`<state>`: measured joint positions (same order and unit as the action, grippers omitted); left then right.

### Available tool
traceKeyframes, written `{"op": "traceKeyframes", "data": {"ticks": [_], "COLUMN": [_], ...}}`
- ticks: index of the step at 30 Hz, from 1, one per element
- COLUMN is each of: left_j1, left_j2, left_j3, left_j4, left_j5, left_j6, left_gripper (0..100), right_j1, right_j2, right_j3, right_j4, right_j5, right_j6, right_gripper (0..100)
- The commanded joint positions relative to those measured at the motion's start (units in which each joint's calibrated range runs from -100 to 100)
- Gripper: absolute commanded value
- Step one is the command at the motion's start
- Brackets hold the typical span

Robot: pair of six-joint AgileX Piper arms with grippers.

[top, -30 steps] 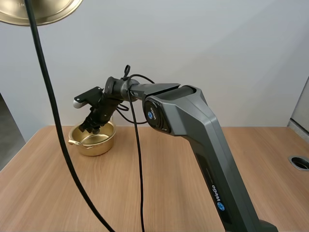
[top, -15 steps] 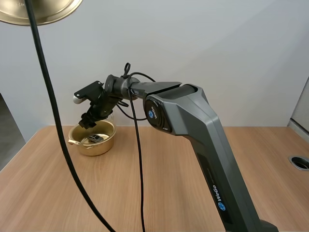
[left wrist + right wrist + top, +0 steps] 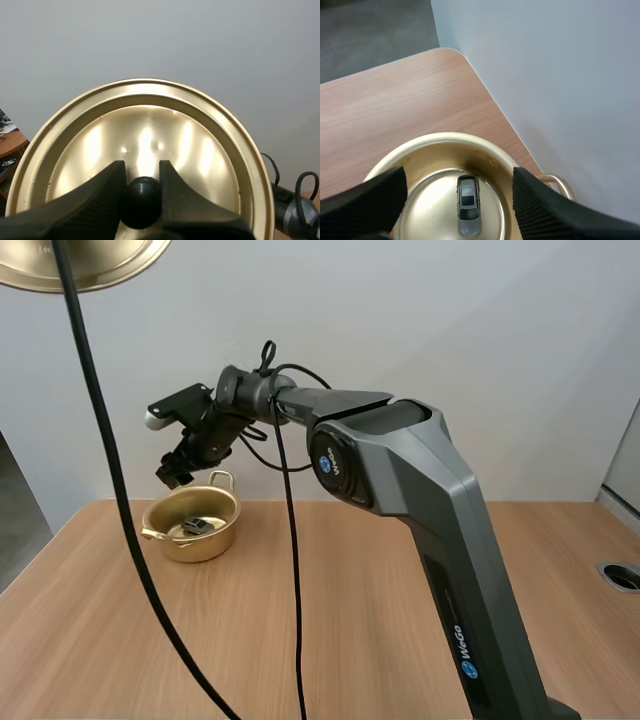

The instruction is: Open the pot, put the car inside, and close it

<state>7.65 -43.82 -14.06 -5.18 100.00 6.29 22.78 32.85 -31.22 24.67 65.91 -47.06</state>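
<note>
The open gold pot (image 3: 190, 532) stands at the table's far left, and a small grey toy car (image 3: 196, 527) lies on its bottom. My right gripper (image 3: 172, 472) hangs open a little above the pot's rim, holding nothing. In the right wrist view its fingers (image 3: 370, 200) stand wide apart over the pot (image 3: 445, 139), with the car (image 3: 468, 205) lying free between and below them. The gold lid (image 3: 80, 260) is held high at the near left. In the left wrist view my left gripper (image 3: 141, 169) is shut on the black knob (image 3: 141, 200) of the lid (image 3: 145, 135).
The light wooden table (image 3: 330, 620) stretches open in front of and to the right of the pot. A round grommet hole (image 3: 622, 576) sits at the right edge. The white wall rises just behind the pot.
My right gripper opened and let the car drop into the pot, then rose clear of the rim. The lid in my left gripper has not moved.
</note>
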Motion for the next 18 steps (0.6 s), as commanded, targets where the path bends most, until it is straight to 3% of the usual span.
{"op": "traceKeyframes", "data": {"ticks": [1,4,6,9,10,12,13,18], "left_j1": [0.04,0.04,0.04,0.04,0.04,0.04,0.04,0.04], "left_j2": [-0.02,0.07,0.57,2.5,3.36,4.84,5.61,10.22], "left_j3": [0.08,0.08,0.08,0.08,0.08,0.08,0.08,0.2], "left_j4": [1.18,2.36,3.1,3.36,3.36,3.36,3.36,3.36], "left_j5": [0.0,0.0,0.0,0.0,0.0,0.0,0.0,0.0], "left_j6": [0.0,0.1,0.1,0.1,0.1,0.1,0.1,0.1], "left_gripper": [0,0,0,0,0,0,0,0], "right_j1": [-0.13,-0.29,-0.87,-2.66,-3.29,-5.28,-6.47,-13.43], "right_j2": [-1.91,-3.54,-4.64,-6.46,-6.86,-8.23,-8.99,-12.74], "right_j3": [-0.07,-0.07,-0.07,-0.07,-0.07,-0.07,-0.07,-0.07], "right_j4": [-2.09,-7.0,-10.76,-11.6,-11.25,-9.44,-7.62,3.79], "right_j5": [4.88,10.48,15.04,22.67,25.44,30.72,33.47,34.09], "right_j6": [0.06,0.74,4.91,7.22,7.22,8.13,8.93,7.92], "right_gripper": [100,100,100,100,82,13,0,0]}}
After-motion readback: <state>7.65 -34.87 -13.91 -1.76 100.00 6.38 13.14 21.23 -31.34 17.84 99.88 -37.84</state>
